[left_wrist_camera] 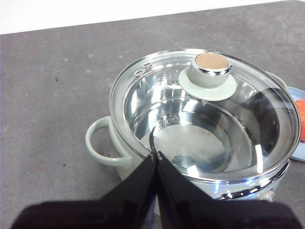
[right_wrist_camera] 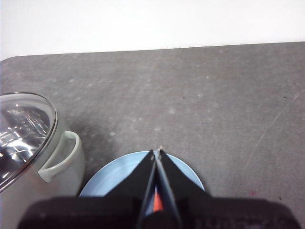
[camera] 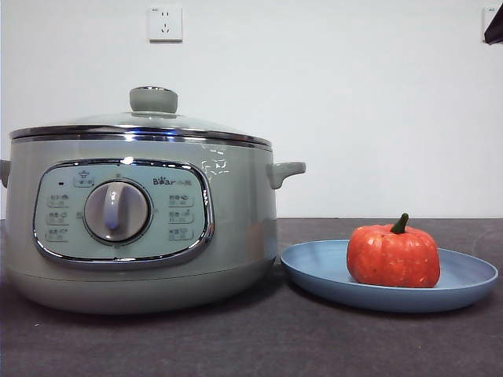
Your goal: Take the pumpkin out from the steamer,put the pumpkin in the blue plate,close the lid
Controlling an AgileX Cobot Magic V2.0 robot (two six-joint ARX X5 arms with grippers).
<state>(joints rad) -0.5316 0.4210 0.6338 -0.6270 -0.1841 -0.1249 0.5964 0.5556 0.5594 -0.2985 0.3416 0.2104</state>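
Observation:
The sage-green steamer (camera: 141, 224) stands at the left with the glass lid (camera: 141, 124) resting on it, knob (camera: 153, 100) up. The lid (left_wrist_camera: 205, 114) shows an empty steel pot through the glass in the left wrist view. The orange pumpkin (camera: 393, 255) sits upright on the blue plate (camera: 464, 279) to the right of the steamer. My left gripper (left_wrist_camera: 156, 154) is shut and empty, off to the near left side of the steamer. My right gripper (right_wrist_camera: 157, 150) is shut and empty, high above the blue plate (right_wrist_camera: 109, 179); a sliver of pumpkin (right_wrist_camera: 157, 202) shows under its jaws.
The steamer's side handle (camera: 284, 171) points toward the plate. A dark grey table (camera: 314, 345) runs to a white wall with a socket (camera: 165, 23). A black arm tip (camera: 494, 27) shows at the top right corner.

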